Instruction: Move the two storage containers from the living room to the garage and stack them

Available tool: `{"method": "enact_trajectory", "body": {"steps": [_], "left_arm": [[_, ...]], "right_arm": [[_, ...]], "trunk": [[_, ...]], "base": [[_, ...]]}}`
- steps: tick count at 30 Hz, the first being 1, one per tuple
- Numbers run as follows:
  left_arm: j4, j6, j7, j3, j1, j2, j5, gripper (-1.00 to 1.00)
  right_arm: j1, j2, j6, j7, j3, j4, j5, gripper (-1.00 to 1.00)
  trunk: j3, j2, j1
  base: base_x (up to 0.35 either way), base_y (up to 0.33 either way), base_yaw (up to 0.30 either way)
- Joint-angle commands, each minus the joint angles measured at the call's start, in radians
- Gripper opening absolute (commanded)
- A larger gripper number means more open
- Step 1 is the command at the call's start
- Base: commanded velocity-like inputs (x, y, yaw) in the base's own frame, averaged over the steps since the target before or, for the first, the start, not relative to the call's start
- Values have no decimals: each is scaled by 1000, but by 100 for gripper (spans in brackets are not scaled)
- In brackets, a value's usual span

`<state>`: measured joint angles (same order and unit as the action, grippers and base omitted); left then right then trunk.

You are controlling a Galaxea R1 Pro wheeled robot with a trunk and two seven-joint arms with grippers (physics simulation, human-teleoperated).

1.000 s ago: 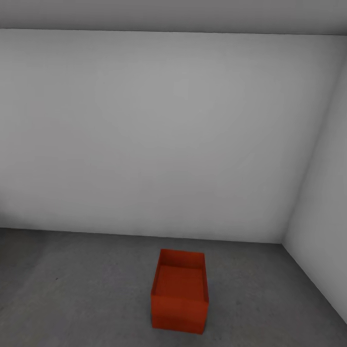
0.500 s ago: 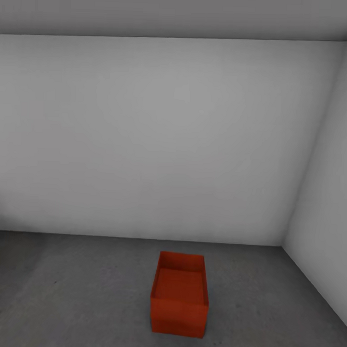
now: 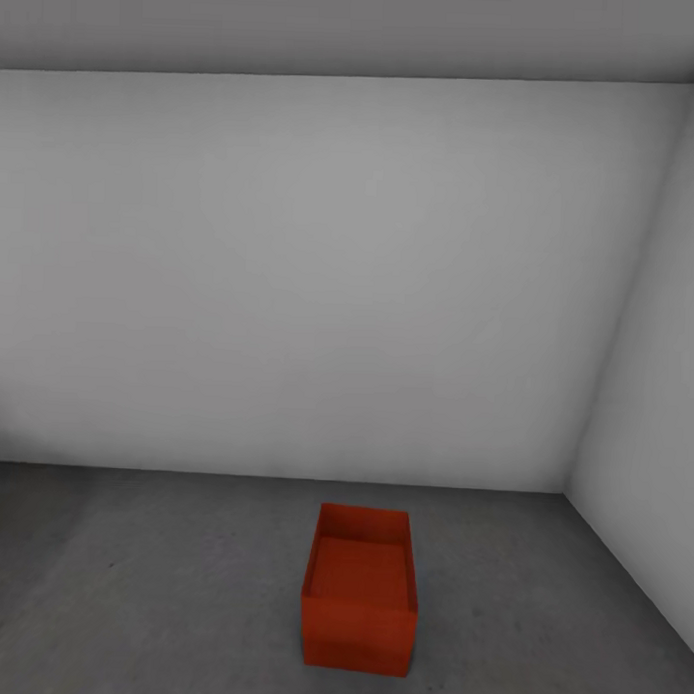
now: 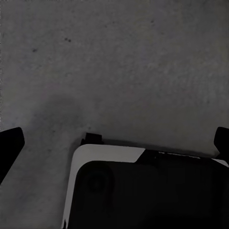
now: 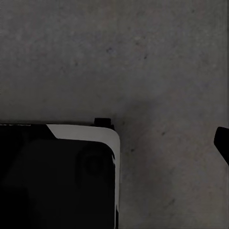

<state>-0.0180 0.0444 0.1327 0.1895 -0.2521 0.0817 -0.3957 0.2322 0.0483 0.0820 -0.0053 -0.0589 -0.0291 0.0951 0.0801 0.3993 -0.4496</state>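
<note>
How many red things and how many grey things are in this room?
Red bin: 1
Grey walls: 2, the back wall and the side wall
Grey floor: 1
Total: 4

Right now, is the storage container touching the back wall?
Apart. In the head view, a strip of bare floor separates the storage container from the back wall.

Red-orange storage container (image 3: 361, 588), speckled dark grey floor (image 3: 159, 571), plain light-grey walls (image 3: 289, 275)
</note>
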Motion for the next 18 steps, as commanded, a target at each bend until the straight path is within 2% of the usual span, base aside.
{"method": "enact_trajectory", "body": {"steps": [1,18], "left_arm": [[2,4,4,8,-1,1,-10,100],[1,3,4,6,0,-1,-13,100]], "right_arm": [[1,0,6,-1,-7,-3,10,100],[1,-5,6,1,-7,-5,11,100]], "trunk": [[0,1,0],[0,1,0]], "base": [[0,0,0],[0,0,0]]}}
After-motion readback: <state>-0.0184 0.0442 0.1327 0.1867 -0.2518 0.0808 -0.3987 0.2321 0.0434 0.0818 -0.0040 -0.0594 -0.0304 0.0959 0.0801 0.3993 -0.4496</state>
